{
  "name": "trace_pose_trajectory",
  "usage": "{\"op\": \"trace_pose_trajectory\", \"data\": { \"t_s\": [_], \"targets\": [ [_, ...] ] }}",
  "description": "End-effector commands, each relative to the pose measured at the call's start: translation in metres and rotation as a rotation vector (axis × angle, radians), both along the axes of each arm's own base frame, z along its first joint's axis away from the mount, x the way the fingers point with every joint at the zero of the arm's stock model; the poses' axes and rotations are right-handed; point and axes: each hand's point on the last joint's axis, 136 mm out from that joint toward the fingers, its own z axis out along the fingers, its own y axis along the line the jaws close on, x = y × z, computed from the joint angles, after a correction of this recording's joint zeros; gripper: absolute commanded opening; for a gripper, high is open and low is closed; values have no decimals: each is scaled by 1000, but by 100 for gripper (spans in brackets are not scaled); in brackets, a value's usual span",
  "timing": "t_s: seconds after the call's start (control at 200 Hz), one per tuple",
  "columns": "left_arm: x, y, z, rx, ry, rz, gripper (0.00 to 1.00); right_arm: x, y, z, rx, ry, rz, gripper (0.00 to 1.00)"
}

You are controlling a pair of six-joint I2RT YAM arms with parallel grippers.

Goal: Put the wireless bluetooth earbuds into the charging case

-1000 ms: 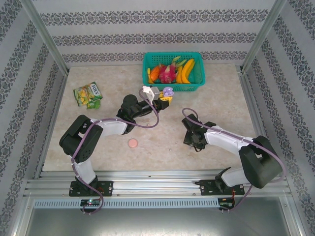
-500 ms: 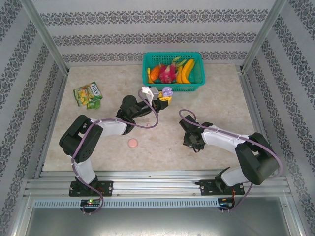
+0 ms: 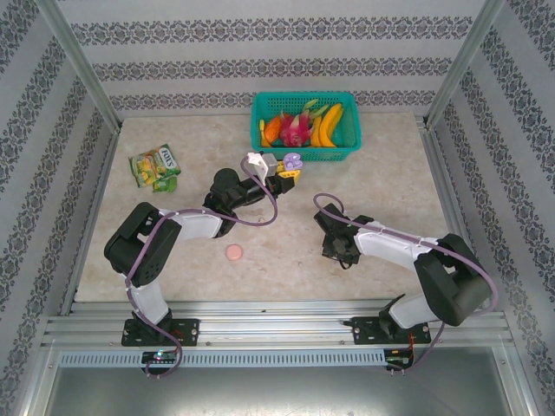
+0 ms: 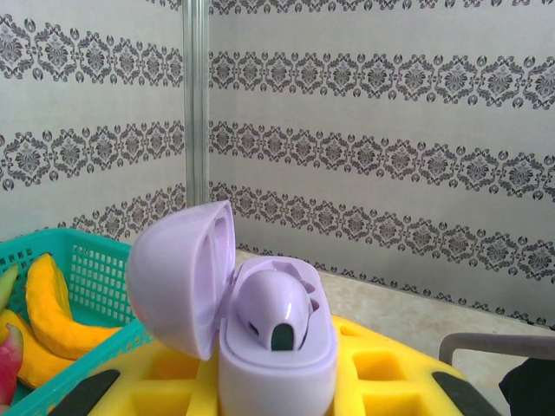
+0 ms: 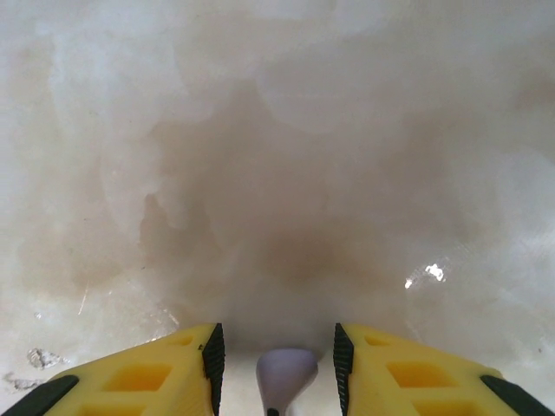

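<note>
My left gripper [image 3: 289, 170] is raised near the basket and shut on the lilac charging case [image 3: 294, 161]. In the left wrist view the case [image 4: 276, 364] stands upright between the yellow fingers [image 4: 381, 368] with its lid hinged open to the left. One lilac earbud [image 4: 273, 308] sits in its socket. My right gripper [image 3: 340, 253] points down at the tabletop. In the right wrist view a second lilac earbud [image 5: 286, 373] lies on the table between the open jaws of the right gripper [image 5: 279, 351], with a gap to each black pad.
A round pink case [image 3: 233, 252] lies shut on the table in front of the left arm. A teal basket [image 3: 258, 139] of toy fruit stands at the back centre. A green snack packet [image 3: 156, 166] lies at the back left.
The right arm has shifted slightly left and its jaws have narrowed a little around the earbud. The left gripper holds the open case nearly still.
</note>
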Motion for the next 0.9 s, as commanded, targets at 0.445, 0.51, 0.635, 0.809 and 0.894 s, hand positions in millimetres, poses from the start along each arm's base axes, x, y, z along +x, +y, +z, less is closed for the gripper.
{"op": "trace_pose_trajectory", "data": {
  "t_s": [0.445, 0.51, 0.635, 0.809, 0.894],
  "targets": [
    [-3, 6, 22, -53, -51, 2, 0, -10, -5, -8, -33, 24, -9, 39],
    [-3, 6, 22, -53, -51, 4, 0, -11, -6, -10, -36, 28, -10, 38],
    [-3, 6, 22, -54, -52, 5, 0, -13, -7, -12, -37, 35, -9, 37],
    [-2, 6, 22, -54, -52, 5, 0, -13, -7, -12, -42, 34, -4, 34],
    [-2, 6, 22, -55, -51, 5, 0, -13, -7, -12, -45, 35, 0, 32]
  ]
}}
